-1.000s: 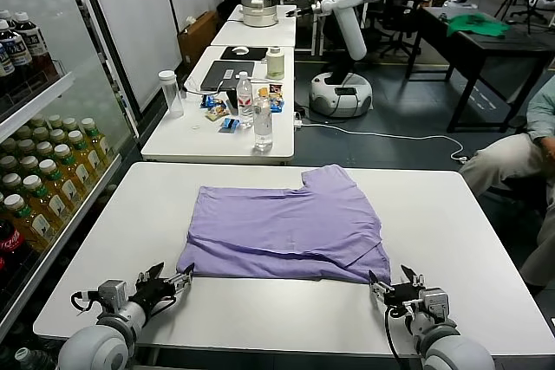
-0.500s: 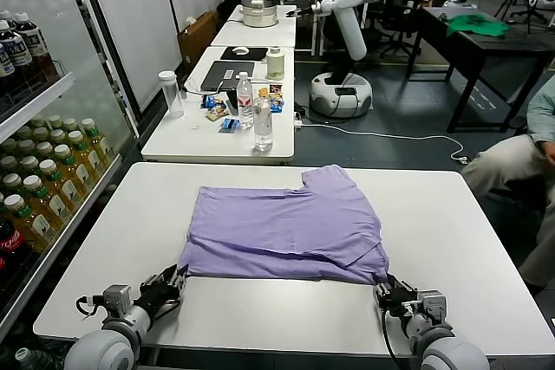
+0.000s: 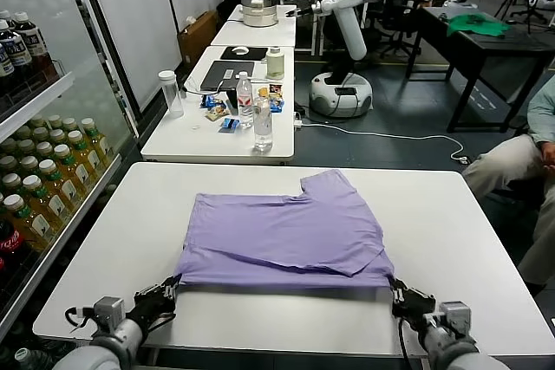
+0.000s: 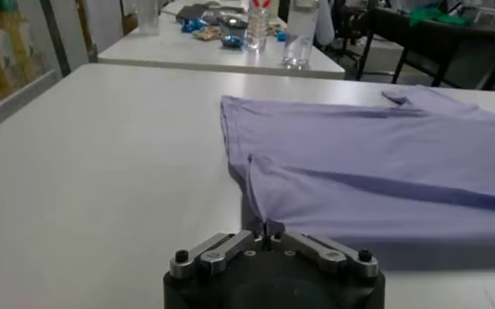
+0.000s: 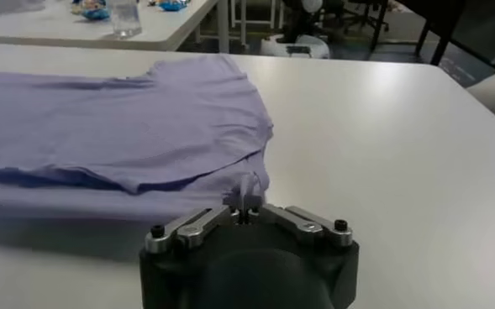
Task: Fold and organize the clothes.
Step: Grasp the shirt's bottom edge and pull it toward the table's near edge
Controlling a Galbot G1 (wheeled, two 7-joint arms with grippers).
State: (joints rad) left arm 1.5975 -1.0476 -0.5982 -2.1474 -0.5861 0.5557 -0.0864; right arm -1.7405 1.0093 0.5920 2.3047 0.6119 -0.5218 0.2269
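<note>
Both arms were cut off at the bottom edge of the head view, so only the wrists and hands showed. The left hand (image 3: 165, 290) sat at the near left corner of the T-shirt (image 3: 286, 236), its jaws pinched tight on the hem; the left wrist view showed a thin fold of purple cloth (image 4: 260, 201) rising from between them. The right hand (image 3: 401, 295) was likewise clamped on the near right corner, a small tuft of cloth caught in its jaws in the right wrist view (image 5: 245, 191). The fingertips themselves were visible beyond the hand bodies in both wrist views.

The T-shirt lay in the middle of the white worktop (image 3: 113, 240), near edge pulled straight between the two hands, one sleeve (image 3: 328, 184) pointing away. Only its plain side showed; its underside could not be seen.

Beyond stood a second worktop (image 3: 186, 140) with a clear bottle (image 3: 263, 124), a tall cup (image 3: 171, 93), snack packets (image 3: 217, 110) and a laptop (image 3: 225, 74). A drinks fridge (image 3: 39, 171) stood at the left, another robot (image 3: 347, 15) farther back, and a seated person (image 3: 520, 153), partly out of frame, at the right.
</note>
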